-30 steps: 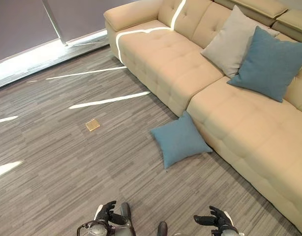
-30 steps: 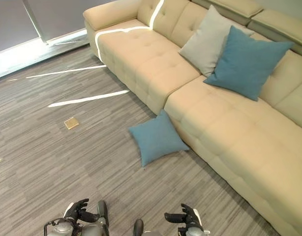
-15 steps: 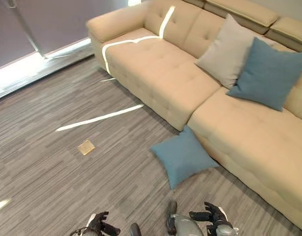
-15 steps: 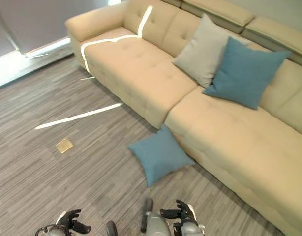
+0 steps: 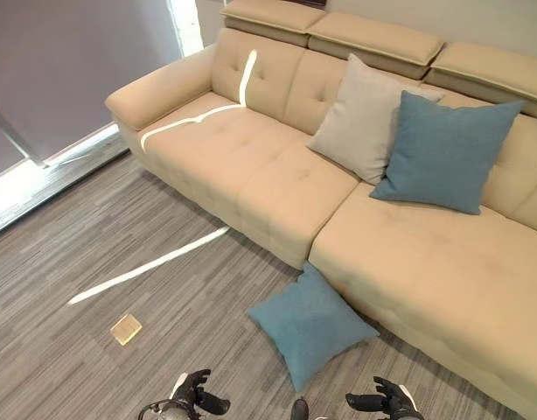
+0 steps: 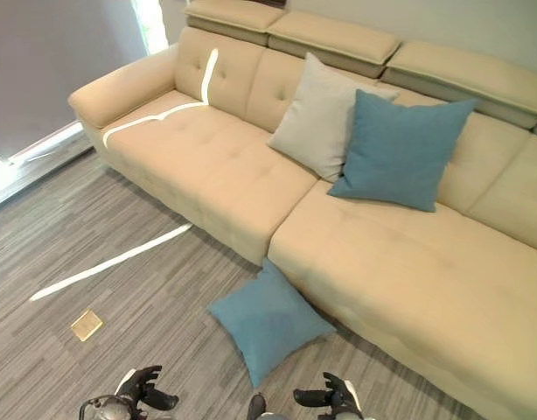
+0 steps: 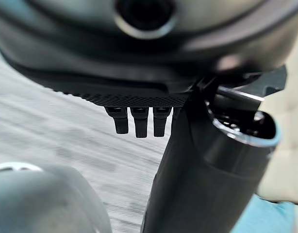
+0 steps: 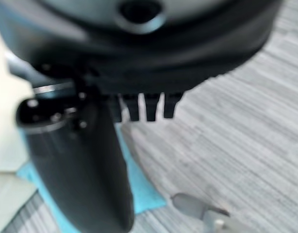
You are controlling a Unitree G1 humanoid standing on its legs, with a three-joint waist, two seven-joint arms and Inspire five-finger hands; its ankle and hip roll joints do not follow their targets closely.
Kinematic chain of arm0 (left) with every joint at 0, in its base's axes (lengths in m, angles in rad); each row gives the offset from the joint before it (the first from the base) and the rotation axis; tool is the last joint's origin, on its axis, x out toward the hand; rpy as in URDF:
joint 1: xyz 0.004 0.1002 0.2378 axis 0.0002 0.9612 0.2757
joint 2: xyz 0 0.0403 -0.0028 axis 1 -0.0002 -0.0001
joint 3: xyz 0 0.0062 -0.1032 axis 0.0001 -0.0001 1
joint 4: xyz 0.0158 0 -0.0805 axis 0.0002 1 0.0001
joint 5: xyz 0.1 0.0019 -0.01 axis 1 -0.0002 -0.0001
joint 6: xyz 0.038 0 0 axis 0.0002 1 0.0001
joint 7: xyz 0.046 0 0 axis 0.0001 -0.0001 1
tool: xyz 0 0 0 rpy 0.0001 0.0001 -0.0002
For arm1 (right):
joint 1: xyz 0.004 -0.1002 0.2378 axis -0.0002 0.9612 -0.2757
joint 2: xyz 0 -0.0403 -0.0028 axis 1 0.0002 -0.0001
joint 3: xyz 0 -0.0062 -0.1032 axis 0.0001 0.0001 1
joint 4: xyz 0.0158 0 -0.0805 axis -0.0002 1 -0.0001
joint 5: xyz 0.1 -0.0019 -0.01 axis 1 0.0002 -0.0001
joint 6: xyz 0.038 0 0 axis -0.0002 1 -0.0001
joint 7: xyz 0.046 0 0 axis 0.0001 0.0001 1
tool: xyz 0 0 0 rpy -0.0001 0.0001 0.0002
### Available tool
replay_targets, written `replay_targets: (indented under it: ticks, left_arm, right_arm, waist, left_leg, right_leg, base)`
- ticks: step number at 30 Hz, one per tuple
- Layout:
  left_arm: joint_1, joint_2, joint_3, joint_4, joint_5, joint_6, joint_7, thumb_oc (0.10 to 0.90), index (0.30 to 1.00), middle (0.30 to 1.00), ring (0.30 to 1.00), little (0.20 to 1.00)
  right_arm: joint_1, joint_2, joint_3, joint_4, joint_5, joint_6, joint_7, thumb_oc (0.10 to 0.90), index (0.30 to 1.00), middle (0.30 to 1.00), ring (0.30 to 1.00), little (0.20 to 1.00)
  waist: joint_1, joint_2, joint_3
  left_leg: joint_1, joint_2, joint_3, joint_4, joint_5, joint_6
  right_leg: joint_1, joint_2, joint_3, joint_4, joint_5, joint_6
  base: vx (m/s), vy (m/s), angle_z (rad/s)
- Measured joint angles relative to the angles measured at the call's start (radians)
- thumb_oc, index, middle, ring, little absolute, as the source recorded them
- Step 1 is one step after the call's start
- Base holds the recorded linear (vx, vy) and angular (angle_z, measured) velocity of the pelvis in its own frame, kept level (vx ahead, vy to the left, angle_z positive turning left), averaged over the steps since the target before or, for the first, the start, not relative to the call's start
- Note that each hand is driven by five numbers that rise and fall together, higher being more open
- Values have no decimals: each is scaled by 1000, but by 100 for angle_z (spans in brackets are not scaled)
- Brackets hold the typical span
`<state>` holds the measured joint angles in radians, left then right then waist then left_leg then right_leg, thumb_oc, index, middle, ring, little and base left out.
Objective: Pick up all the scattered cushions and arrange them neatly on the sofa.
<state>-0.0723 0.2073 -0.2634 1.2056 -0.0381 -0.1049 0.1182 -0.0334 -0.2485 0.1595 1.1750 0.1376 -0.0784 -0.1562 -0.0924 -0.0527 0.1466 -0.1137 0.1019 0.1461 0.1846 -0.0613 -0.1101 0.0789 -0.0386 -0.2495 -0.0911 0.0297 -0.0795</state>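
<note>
A teal cushion (image 5: pixel 310 325) lies flat on the grey floor, one corner against the front of the beige sofa (image 5: pixel 251 179). On the sofa a grey cushion (image 5: pixel 360 118) and a second teal cushion (image 5: pixel 443 153) lean upright against the backrest, the teal one overlapping the grey. My left hand (image 5: pixel 195 395) hangs low, to the floor cushion's near left, open and holding nothing. My right hand (image 5: pixel 387 402) is near the cushion's right corner, also open and holding nothing. In the right wrist view the floor cushion (image 8: pixel 142 187) shows just past the thumb (image 8: pixel 86 170).
A small tan square (image 5: pixel 126 329) lies on the floor to the left. A bright strip of sunlight (image 5: pixel 146 265) crosses the carpet. A window wall (image 5: pixel 41 79) runs along the far left. The sofa's left seat and long right seat (image 5: pixel 426 271) are bare but for the two cushions.
The whole picture has shifted, so the camera moved: the sofa shows more fully and the floor cushion sits lower. Both hands stay low and hold nothing.
</note>
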Motion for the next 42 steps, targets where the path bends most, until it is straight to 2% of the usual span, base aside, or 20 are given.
replay_targets:
  ticks: [2,3,4,5,7,8,10,12,15,18,21,23,26,27,28,34,37,39,41,42]
  left_arm:
    - [-5,0,1,8,-2,1,0,800,900,900,900,900]
    - [-15,0,1,10,-10,1,2,800,900,900,900,900]
    - [-13,-3,0,7,-21,0,3,800,900,900,900,900]
    - [-14,-13,-4,8,-22,0,3,800,900,900,900,900]
    - [-10,-10,-7,25,-30,2,3,800,900,900,900,900]
    - [-9,-5,-7,30,-36,1,1,800,900,900,900,900]
    - [-19,0,-7,40,-37,2,2,800,900,900,900,900]
    - [-7,3,-8,43,-36,2,2,800,900,900,900,900]
    - [-11,29,-7,19,-37,1,4,800,900,900,900,900]
    - [-5,58,-12,8,-36,1,5,800,900,900,900,900]
    - [-11,69,-10,5,-35,2,5,800,900,900,900,900]
    - [-8,71,-9,1,-34,2,4,800,900,900,900,900]
    - [-7,64,-8,-5,-34,0,4,800,900,900,900,900]
    - [-5,64,-8,-6,-34,0,3,800,900,900,900,900]
    - [5,58,-9,-2,-29,1,2,800,900,900,900,900]
    - [-4,20,-9,-32,-17,0,1,800,900,900,900,900]
    - [-18,18,-9,-39,-19,-1,3,800,900,900,900,900]
    - [-15,12,-9,-37,-20,0,3,800,900,900,900,900]
    - [-8,5,-12,-38,-20,0,2,800,900,900,900,900]
    - [-20,5,-32,-38,-21,0,4,800,900,900,900,900]
  right_arm:
    - [-3,-1,7,0,0,-1,-3,800,900,900,900,900]
    - [-6,-1,8,19,0,-1,-3,800,900,900,900,900]
    - [-5,-5,8,38,0,1,-2,800,900,900,900,900]
    - [-2,-22,10,35,0,1,-2,800,900,900,900,900]
    - [23,-9,7,38,2,1,-7,800,900,900,900,900]
    - [41,-3,7,39,1,1,-3,800,900,900,900,900]
    - [47,7,3,42,2,1,-2,800,900,900,900,900]
    - [32,16,1,33,2,-2,0,800,900,900,900,900]
    - [11,36,9,31,2,0,2,800,900,900,900,900]
    - [-57,46,9,14,2,0,2,800,900,900,900,900]
    - [-71,41,8,-21,1,-4,-1,800,900,900,900,900]
    - [-78,40,9,-15,-1,-2,-1,800,900,900,900,900]
    - [-60,33,9,-18,-2,-3,-3,800,900,900,900,900]
    - [-58,33,9,-18,-2,-1,-2,800,900,900,900,900]
    - [-43,29,8,-18,-2,-2,-4,800,900,900,900,900]
    - [-7,-14,7,-14,-1,-1,-14,800,900,900,900,900]
    - [-38,-16,11,-13,-1,-3,-20,800,900,900,900,900]
    - [-58,-18,13,-14,0,-6,-22,800,900,900,900,900]
    - [-64,-21,21,-36,0,-8,-26,800,900,900,900,900]
    - [-68,-23,27,-51,0,-11,-26,800,900,900,900,900]
  waist:
    - [2,-8,6]
    - [15,-1,4]
    - [24,11,4]
    - [19,42,3]
    - [2,12,-7]
    - [5,-1,-16]
    - [-1,-22,-19]
    - [6,-3,-14]
    - [26,4,-8]
    - [36,12,24]
    - [33,10,40]
    - [54,8,43]
    - [55,12,44]
    - [61,13,45]
    - [48,19,45]
    - [47,66,42]
    - [56,57,48]
    - [55,49,53]
    - [55,42,56]
    - [54,43,57]
  left_leg:
    - [-29,-11,-79,-104,52,7]
    - [-34,-34,-201,-183,91,-3]
    - [-43,-30,-227,-190,124,9]
    - [-44,-20,-242,-182,213,34]
    - [-6,-52,-245,-202,206,39]
    - [30,-81,-225,-245,196,64]
    - [68,-115,-175,-274,184,102]
    - [79,-120,-148,-274,176,111]
    - [68,-136,-75,-274,156,135]
    - [47,-119,14,-274,146,145]
    - [38,-109,61,-274,142,146]
    - [51,-92,101,-274,131,137]
    - [63,-78,122,-274,125,126]
    - [71,-66,142,-274,121,117]
    - [89,-59,133,-274,116,111]
    - [70,-50,77,-210,114,109]
    - [-3,-58,-24,-75,111,104]
    - [-39,-46,-55,-9,93,75]
    - [-35,-40,-81,-53,84,56]
    - [-55,-24,-106,-127,92,55]
  right_leg:
    - [11,-1,42,0,-11,15]
    - [14,5,88,0,-23,37]
    - [19,14,113,0,-27,51]
    - [32,31,126,-2,-38,70]
    - [51,-3,147,2,-56,87]
    - [52,-33,171,12,-75,122]
    - [34,-78,209,43,-79,142]
    - [0,-84,224,89,-116,188]
    - [-61,-89,259,103,-95,184]
    - [-143,-89,279,131,-68,202]
    - [-175,-100,162,125,-35,182]
    - [-198,-100,25,137,-23,168]
    - [-195,-81,3,124,-16,158]
    - [-195,-86,-58,119,-16,155]
    - [-156,-69,-78,86,-13,150]
    - [-91,-51,-79,15,3,126]
    - [-89,-60,-72,7,1,104]
    - [-80,-64,-66,1,4,85]
    - [-71,-64,-48,1,-9,68]
    - [-71,-50,-44,0,-9,70]
  base:
    - [186,75,-77]
    - [175,106,-92]
    - [179,145,-100]
    - [179,145,-61]
    - [124,138,-27]
    - [205,283,-29]
    - [130,205,-65]
    - [27,187,-60]
    - [-49,135,-66]
    - [-66,92,-84]
    - [-5,62,-53]
    - [9,30,-57]
    - [51,-40,-32]
    - [114,-100,-32]
    - [94,-87,-11]
    - [-2,-49,12]
    - [47,11,-1]
    - [122,63,-9]
    - [124,103,-23]
    - [131,155,-31]
